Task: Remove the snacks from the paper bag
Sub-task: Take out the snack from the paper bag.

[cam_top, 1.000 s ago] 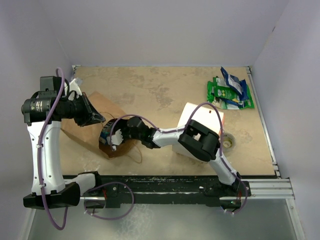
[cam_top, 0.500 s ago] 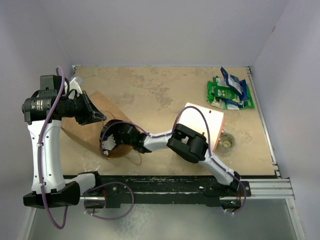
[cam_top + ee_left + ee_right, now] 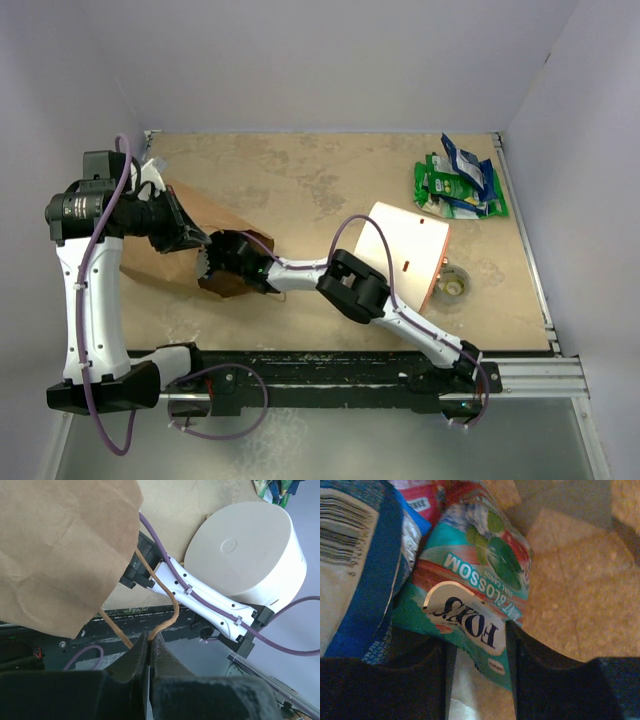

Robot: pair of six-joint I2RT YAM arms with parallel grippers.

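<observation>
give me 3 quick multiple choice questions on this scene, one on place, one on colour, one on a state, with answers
1. Where is the right gripper? A raised high in the air; B inside the paper bag; C folded back at its base.
2. What colour is most of the packet between its fingers? A teal-green; B orange; C purple.
3. The left gripper is: A wide open; B shut on the bag's handle; C out of view.

Answers: B, the top view shows it in the bag's mouth; A, the right wrist view shows the teal-green foil; B, its fingers pinch the twisted cord.
</observation>
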